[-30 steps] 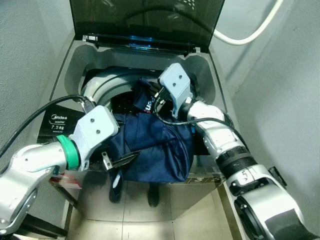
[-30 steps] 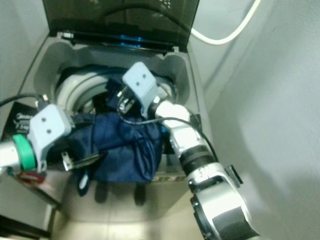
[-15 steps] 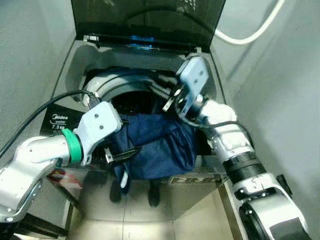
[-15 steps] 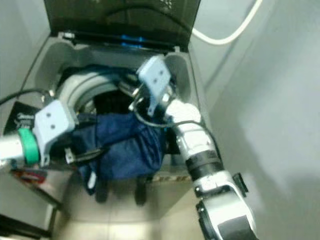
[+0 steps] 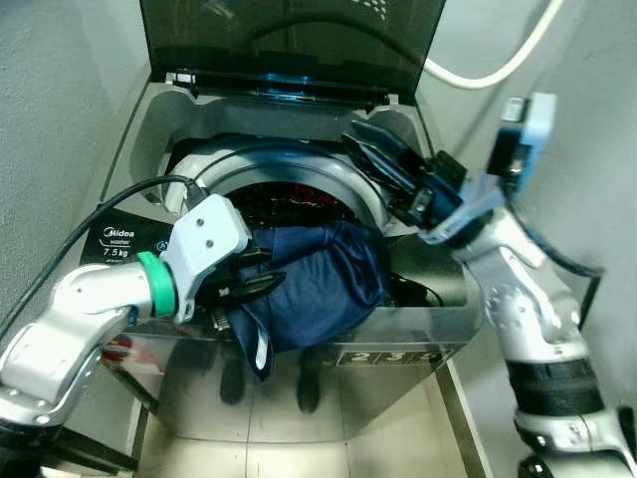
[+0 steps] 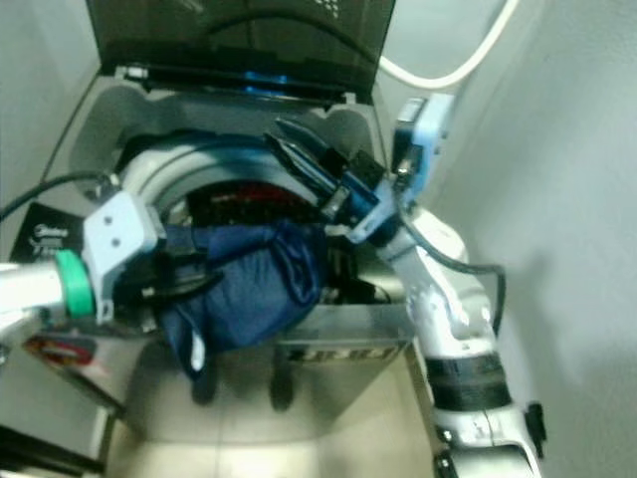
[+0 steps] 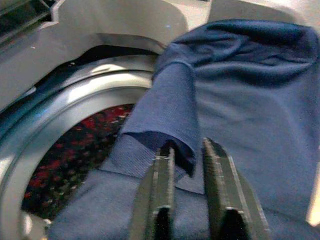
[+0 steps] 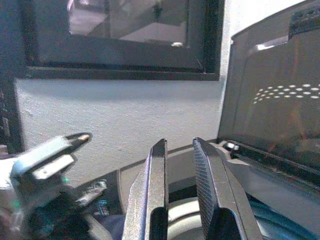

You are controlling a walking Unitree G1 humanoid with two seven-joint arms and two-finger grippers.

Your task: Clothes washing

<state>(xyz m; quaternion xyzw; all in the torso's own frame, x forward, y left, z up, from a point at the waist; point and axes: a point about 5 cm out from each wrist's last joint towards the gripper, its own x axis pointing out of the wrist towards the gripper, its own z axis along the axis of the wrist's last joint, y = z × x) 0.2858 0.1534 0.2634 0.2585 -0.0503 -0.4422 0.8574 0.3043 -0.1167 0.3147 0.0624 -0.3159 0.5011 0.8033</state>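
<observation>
Narrow grey-walled nook, tiled floor below, white hose [image 5: 498,75] crossing the upper corner. Top-loading washing machine [image 5: 408,334] with dark lid [image 5: 294,45] raised upright at the back, red-patterned laundry [image 7: 75,145] inside the drum. Navy garment [image 5: 318,284] draped over the front rim, long axis running from the drum mouth out and down the machine's front, a tail hanging toward the floor. Left tool [image 7: 186,165] nearly closed, fingers still slightly apart at a fold of the navy garment. Right tool [image 8: 178,150] raised above the drum's rear right, fingers a narrow gap apart, holding nothing.
</observation>
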